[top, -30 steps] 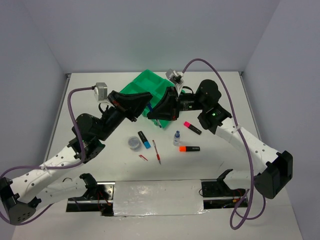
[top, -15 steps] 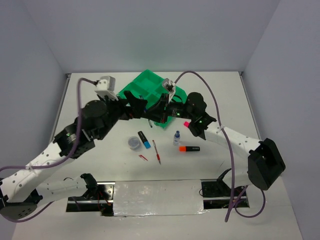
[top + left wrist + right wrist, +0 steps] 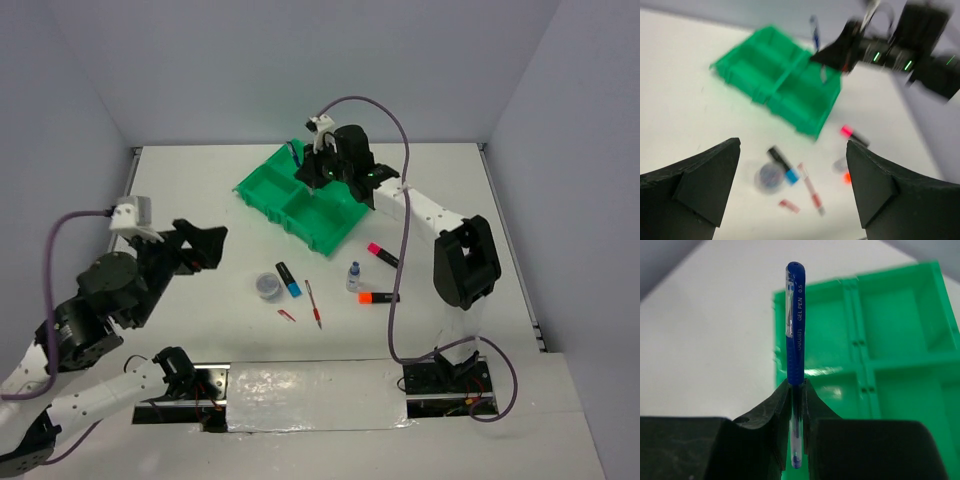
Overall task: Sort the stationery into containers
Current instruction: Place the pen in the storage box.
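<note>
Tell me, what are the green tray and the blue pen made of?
The green tray looks like glossy hard plastic: light glints off its moulded walls. The blue pen is probably plastic too: partly see-through, smooth, with printed lettering.

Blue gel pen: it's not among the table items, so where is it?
Right wrist view: the thin blue gel pen is pinched in the right gripper, above the bright green plastic tray.

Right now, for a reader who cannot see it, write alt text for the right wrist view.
The right gripper is shut on a blue gel pen that points up the frame. Behind it, a green four-compartment tray sits on a white table.
</note>
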Available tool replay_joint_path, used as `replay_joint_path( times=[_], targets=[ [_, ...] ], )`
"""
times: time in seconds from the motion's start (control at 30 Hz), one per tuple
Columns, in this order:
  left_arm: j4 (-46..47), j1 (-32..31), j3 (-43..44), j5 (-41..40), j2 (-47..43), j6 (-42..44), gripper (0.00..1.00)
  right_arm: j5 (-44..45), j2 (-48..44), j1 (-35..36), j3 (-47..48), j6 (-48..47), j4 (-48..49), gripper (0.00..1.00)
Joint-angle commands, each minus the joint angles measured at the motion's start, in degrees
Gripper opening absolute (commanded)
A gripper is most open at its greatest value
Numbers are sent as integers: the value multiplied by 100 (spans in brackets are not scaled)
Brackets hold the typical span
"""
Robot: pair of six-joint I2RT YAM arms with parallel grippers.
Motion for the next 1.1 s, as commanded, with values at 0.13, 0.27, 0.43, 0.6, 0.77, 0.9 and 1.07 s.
replay_joint_path(
  times=[0.13, 0.27, 0.43, 0.6, 0.77, 0.9, 1.07],
  targets=[
    [-653, -17, -1374, 536, -534, 78, 99, 445, 154, -171, -346, -443, -488, 2],
    [-417, -43, -1472, 993, -473, 288, 99, 375, 155, -171, -645, -408, -294, 4],
    [-469, -43, -1402, 1117, -157, 359, 99, 314, 234, -154, -900, -100, -145, 9],
    [-346, -34, -1480, 1205, -323, 446, 99, 270, 330, -171, -1085, -21, 14, 18],
    [-346, -34, -1481, 1293, -315, 482, 99, 270, 357, -171, -1076, -3, 31, 43],
    [-328, -34, -1481, 1337, -315, 490, 99, 261, 146, -163, -1111, 32, 5, 53],
    [-337, -34, -1498, 1293, -350, 447, 99, 331, -502, -154, -1269, 119, -39, 63]
  ],
)
